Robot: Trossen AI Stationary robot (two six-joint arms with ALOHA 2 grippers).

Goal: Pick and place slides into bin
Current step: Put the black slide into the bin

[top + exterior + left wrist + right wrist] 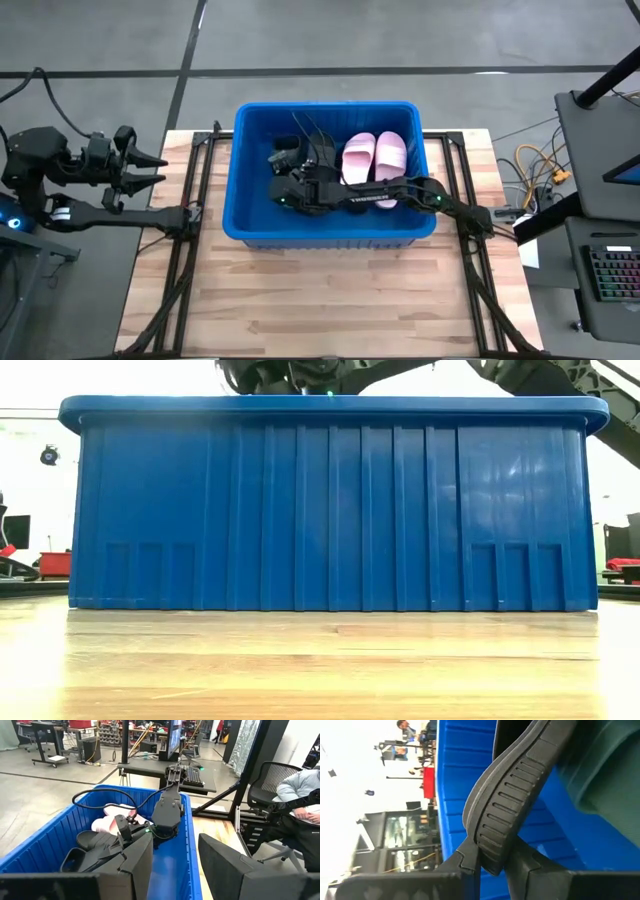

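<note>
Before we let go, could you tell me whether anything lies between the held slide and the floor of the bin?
Nothing visible does. The right end effector is shut on a dark slide inside the bin, with bare blue below it; the pink slides lie alongside.

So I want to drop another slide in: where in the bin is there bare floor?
Bare floor shows in the bin's left part, between its left wall and the dark slides. The middle and right are crowded: pink slides side by side, and the right claw inside, shut on a charcoal slide. The left claw waits outside, left of the bin.
</note>
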